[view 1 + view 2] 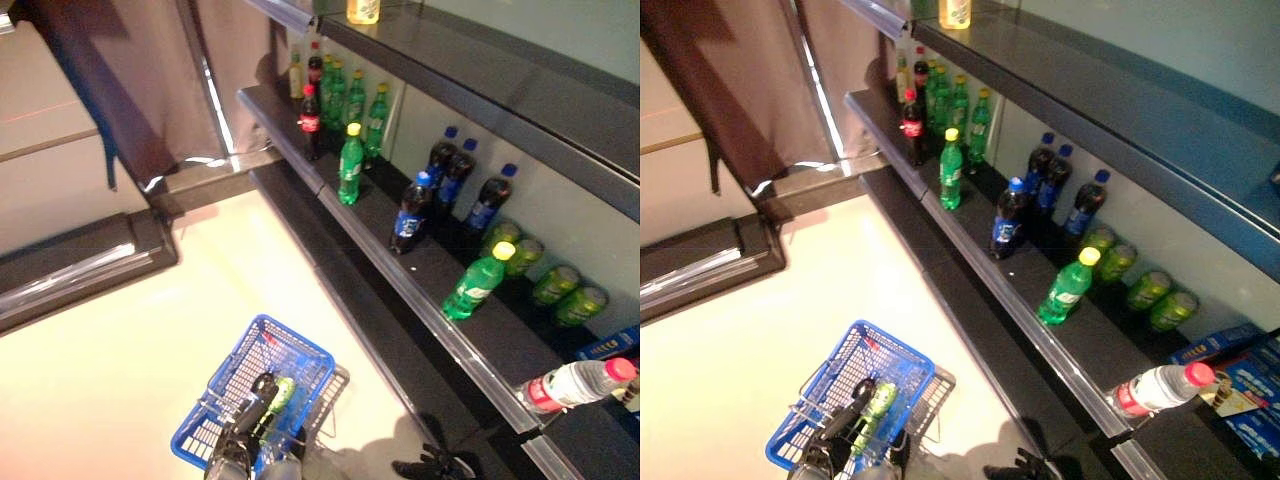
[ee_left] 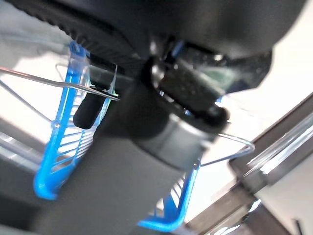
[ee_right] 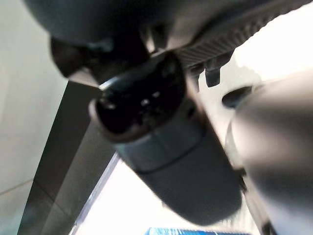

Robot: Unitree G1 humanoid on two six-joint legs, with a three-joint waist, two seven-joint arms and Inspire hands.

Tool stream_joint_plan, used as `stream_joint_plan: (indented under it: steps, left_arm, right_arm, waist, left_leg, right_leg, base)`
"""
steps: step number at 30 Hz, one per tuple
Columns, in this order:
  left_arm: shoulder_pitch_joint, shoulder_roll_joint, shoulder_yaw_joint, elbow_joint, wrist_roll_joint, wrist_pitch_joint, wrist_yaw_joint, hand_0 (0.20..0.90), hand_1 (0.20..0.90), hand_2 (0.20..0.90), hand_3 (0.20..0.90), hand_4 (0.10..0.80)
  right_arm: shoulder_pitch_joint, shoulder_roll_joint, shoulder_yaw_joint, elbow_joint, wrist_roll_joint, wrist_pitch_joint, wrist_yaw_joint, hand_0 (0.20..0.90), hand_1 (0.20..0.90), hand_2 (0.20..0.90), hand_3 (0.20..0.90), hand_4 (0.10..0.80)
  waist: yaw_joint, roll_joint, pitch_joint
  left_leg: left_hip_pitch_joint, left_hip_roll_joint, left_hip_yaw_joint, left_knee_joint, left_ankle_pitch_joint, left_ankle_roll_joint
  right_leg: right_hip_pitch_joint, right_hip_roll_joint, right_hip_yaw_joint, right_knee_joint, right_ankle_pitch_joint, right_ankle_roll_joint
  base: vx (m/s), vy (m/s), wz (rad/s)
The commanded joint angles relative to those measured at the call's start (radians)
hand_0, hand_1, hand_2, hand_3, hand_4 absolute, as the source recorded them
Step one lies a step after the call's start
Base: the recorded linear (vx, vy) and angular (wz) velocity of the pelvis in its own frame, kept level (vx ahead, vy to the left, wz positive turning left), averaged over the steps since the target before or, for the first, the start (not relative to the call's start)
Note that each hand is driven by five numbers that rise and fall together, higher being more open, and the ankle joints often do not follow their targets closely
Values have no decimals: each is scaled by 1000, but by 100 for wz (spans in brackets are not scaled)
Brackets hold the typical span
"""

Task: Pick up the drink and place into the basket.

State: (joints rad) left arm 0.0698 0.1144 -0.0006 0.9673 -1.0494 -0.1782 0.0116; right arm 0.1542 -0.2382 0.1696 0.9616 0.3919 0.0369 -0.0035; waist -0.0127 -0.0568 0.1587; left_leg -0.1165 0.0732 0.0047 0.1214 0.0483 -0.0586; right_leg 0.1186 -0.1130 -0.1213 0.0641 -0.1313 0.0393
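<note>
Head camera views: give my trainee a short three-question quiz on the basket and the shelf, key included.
1. True or false: the blue basket stands on the shelf.
2. What lies inside the basket? A) a green can B) a red can C) nothing
3. Fill in: the clear water bottle on the shelf stands on its ____.

Key:
1. False; the basket hangs low over the floor, clear of the shelf, with the left hand at its wire handles.
2. A; a green can shows inside it.
3. Base, red cap on top.
</note>
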Motion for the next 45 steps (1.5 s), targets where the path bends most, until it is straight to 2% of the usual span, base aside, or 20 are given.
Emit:
stream_joint_plan:
  steps: [1, 2, 3, 5, 7, 10, 14, 16, 17, 19, 21, 24, 26, 27, 31, 33, 36, 38, 41, 45]
  left_arm:
    - [29, 15, 65, -85, -49, -111, -41, 300, 300, 300, 200, 100]
    - [0, 14, 75, -73, -34, -88, -31, 300, 300, 300, 200, 100]
    - [-7, 16, 72, -70, -31, -84, -31, 300, 300, 300, 200, 100]
    - [-35, 23, 52, -63, -6, -84, -30, 300, 300, 300, 200, 100]
    - [-41, 35, 32, -95, 16, -113, -20, 300, 300, 300, 200, 100]
    - [-41, 61, 13, -153, 30, -125, -19, 300, 300, 300, 200, 100]
    - [-36, 90, -16, -170, 53, -137, -49, 300, 300, 300, 200, 100]
    - [-34, 94, -21, -182, 66, -136, -46, 300, 300, 300, 200, 100]
    - [-34, 93, -25, -178, 70, -136, -49, 300, 300, 300, 200, 100]
    - [-36, 86, -29, -162, 60, -131, -67, 300, 300, 300, 200, 100]
    - [-43, 77, -33, -145, 54, -119, -93, 300, 300, 300, 200, 100]
    - [-30, 69, -31, -124, 72, -116, -119, 300, 300, 300, 200, 100]
    - [-23, 65, -32, -107, 85, -114, -130, 300, 300, 300, 200, 100]
    - [-23, 55, -38, -82, 97, -112, -142, 300, 300, 300, 200, 100]
    - [-18, 34, -40, -56, 98, -100, -154, 300, 300, 300, 200, 100]
    - [-16, 23, -48, -57, 115, -115, -157, 300, 300, 300, 200, 100]
    - [-11, 34, -56, -79, 70, -116, -129, 300, 300, 300, 200, 100]
    - [-3, 50, -43, -79, 54, -116, -141, 300, 300, 300, 200, 100]
    - [28, 58, -8, -62, 22, -112, -172, 300, 300, 300, 200, 100]
    - [54, 40, 11, -44, 47, -123, -192, 300, 300, 300, 200, 100]
  right_arm:
    - [76, -19, -15, 36, -59, -50, 26, 900, 900, 900, 900, 800]
    - [68, -13, -30, 70, -57, -67, 10, 900, 900, 900, 900, 800]
    - [66, -12, -32, 74, -52, -68, 6, 900, 900, 900, 900, 800]
    - [45, 2, -40, 80, -17, -64, -27, 900, 900, 900, 900, 800]
    - [40, 22, -46, 60, 6, -38, -60, 900, 900, 900, 900, 800]
    - [41, 36, -40, 47, -34, -53, -63, 900, 900, 900, 900, 800]
    - [47, 44, -34, 27, 24, -53, -96, 900, 900, 900, 900, 800]
    - [44, 39, -29, 33, 32, -57, -92, 900, 900, 900, 900, 800]
    - [41, 22, -29, 52, 48, -66, -71, 900, 900, 900, 900, 800]
    - [40, 11, -33, 68, 87, -75, -69, 900, 900, 900, 900, 800]
    - [31, 16, -48, 107, 122, -92, -68, 900, 900, 900, 900, 800]
    - [17, 32, -84, 137, 143, -77, -67, 900, 900, 900, 900, 800]
    - [17, 36, -98, 154, 146, -74, -62, 900, 900, 900, 900, 800]
    - [25, 38, -109, 184, 146, -85, -53, 900, 900, 900, 900, 800]
    - [33, 33, -106, 167, 119, -77, -69, 900, 900, 900, 900, 800]
    - [27, 16, -98, 146, 89, -97, -67, 900, 900, 900, 900, 800]
    - [4, -14, -76, 113, 81, -91, -52, 900, 900, 900, 900, 800]
    - [-34, -27, -62, 134, 48, -99, -26, 900, 900, 900, 900, 800]
    - [-53, -33, -41, 175, 32, -108, -10, 900, 900, 900, 900, 800]
    - [-41, -32, -62, 197, 30, -107, 2, 900, 900, 900, 900, 800]
  waist:
    - [-21, 9, -11]
    - [-34, 18, -12]
    - [-36, 21, -11]
    - [-39, 28, 0]
    - [-42, 32, 15]
    - [-34, 53, 19]
    - [-53, 42, 7]
    - [-49, 33, 0]
    - [-55, 19, -1]
    - [-71, 0, -3]
    - [-93, -13, 2]
    - [-109, -16, 8]
    - [-116, -16, 5]
    - [-130, -5, -9]
    - [-146, 6, -45]
    - [-128, -8, -45]
    - [-79, -33, -29]
    - [-47, -42, -22]
    - [5, -24, -18]
    - [33, -9, -18]
  left_leg:
    - [47, 128, 36, -102, 86, -21]
    - [64, 139, 102, -102, 73, -23]
    - [65, 135, 107, -100, 70, -24]
    - [63, 90, 115, -58, 34, -5]
    - [88, 33, 137, -56, 7, 36]
    - [130, -8, 163, -95, -1, 69]
    - [136, -68, 129, -114, -17, 91]
    - [134, -87, 128, -107, -24, 93]
    - [139, -111, 128, -94, -38, 90]
    - [129, -145, 120, -73, -54, 91]
    - [150, -171, 126, -69, -89, 96]
    - [221, -177, 169, -59, -158, 110]
    - [248, -180, 183, -33, -191, 117]
    - [274, -178, 167, 32, -198, 114]
    - [256, -126, 166, 412, 37, 0]
    - [163, -126, 149, 544, 83, -5]
    - [-16, -132, 85, 537, 19, 54]
    - [-40, -108, 35, 384, -4, 82]
    - [-29, -20, -122, -34, 66, 56]
    - [-57, 9, -199, -174, 119, 29]
  right_leg:
    - [-90, 24, 46, 56, 77, -21]
    - [-91, -16, 19, 72, 71, 0]
    - [-94, -25, 13, 80, 70, 4]
    - [-106, -82, 12, 139, 71, 36]
    - [-145, -139, 12, 262, 147, 73]
    - [-183, -152, -7, 388, 192, 76]
    - [-165, 13, 0, 304, 128, 42]
    - [-154, 43, -16, 235, 130, 23]
    - [-131, 91, -8, 88, 123, -7]
    - [-138, 126, 42, -48, 188, -9]
    - [-229, 123, 23, -115, 312, 24]
    - [-310, 92, -76, -83, 366, 50]
    - [-316, 89, -94, -61, 361, 40]
    - [-302, 111, -76, -49, 338, 10]
    - [-237, 140, -114, -32, 254, -75]
    - [-184, 135, -103, -52, 240, -91]
    - [-139, 128, -6, -43, 215, -87]
    - [-109, 141, 108, -38, 186, -76]
    - [-67, 171, 247, -18, 132, -58]
    - [-26, 172, 327, -5, 98, -47]
  base:
    - [170, 497, 30]
    - [190, 554, 30]
    - [291, 763, 48]
    - [247, 567, 69]
    - [238, 552, 62]
    - [225, 408, 33]
    - [230, 193, 21]
    - [313, 107, 61]
    - [412, 85, 45]
    - [355, 61, 13]
    - [378, 36, 19]
    - [393, 8, 13]
    - [495, -6, -17]
    - [491, -35, -18]
    - [478, -87, 18]
    - [449, -27, -12]
    - [371, 106, -83]
    - [377, 185, -139]
    - [442, 279, -125]
    - [377, 288, -109]
